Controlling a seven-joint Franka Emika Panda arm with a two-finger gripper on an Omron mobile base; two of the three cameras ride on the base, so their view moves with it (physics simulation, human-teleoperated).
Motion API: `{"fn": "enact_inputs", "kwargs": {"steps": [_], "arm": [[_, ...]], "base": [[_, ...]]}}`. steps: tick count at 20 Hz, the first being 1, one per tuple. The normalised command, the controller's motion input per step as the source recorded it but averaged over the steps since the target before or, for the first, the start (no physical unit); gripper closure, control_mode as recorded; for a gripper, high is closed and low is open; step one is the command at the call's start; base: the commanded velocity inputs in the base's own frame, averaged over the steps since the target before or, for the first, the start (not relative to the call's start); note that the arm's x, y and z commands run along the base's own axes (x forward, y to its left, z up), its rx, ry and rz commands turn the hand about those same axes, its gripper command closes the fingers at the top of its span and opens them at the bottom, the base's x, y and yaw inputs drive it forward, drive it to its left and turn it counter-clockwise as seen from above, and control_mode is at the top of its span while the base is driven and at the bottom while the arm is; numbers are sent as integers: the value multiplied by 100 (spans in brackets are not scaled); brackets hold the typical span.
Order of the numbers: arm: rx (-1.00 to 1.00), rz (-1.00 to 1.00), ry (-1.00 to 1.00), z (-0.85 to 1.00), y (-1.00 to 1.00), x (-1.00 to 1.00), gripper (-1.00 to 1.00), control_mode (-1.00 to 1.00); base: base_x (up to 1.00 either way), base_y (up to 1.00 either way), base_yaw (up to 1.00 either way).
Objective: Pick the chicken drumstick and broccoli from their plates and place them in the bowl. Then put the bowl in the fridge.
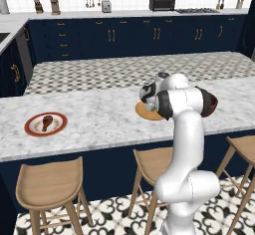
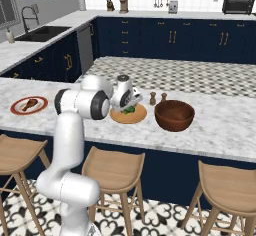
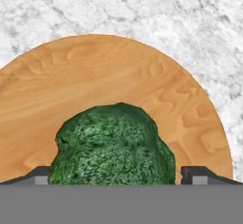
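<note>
Hand view shows the broccoli (image 3: 112,144) sitting on the tan wooden plate (image 3: 95,76), with the hand (image 3: 116,176) down over it and a dark fingertip (image 3: 198,175) on either side of the floret; whether the tips press it I cannot tell. Right base view has the hand (image 2: 131,105) low over that plate (image 2: 139,116) on the marble tabletop (image 2: 220,125), the reddish-brown bowl (image 2: 174,115) just beside it, and the chicken drumstick (image 2: 30,103) well apart on the red-rimmed plate (image 2: 29,105)
</note>
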Motion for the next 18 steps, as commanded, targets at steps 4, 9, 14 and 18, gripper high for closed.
{"fn": "enact_inputs", "kwargs": {"steps": [4,9,14,18], "arm": [[0,1,0,-35,0,20,100,-100],[0,0,0,-31,0,6,100,-100],[0,-5,-3,27,3,-85,100,-100],[-3,-13,-7,96,24,-100,100,-100]], "base": [[0,0,0],[0,0,0],[0,0,0],[0,0,0]]}}
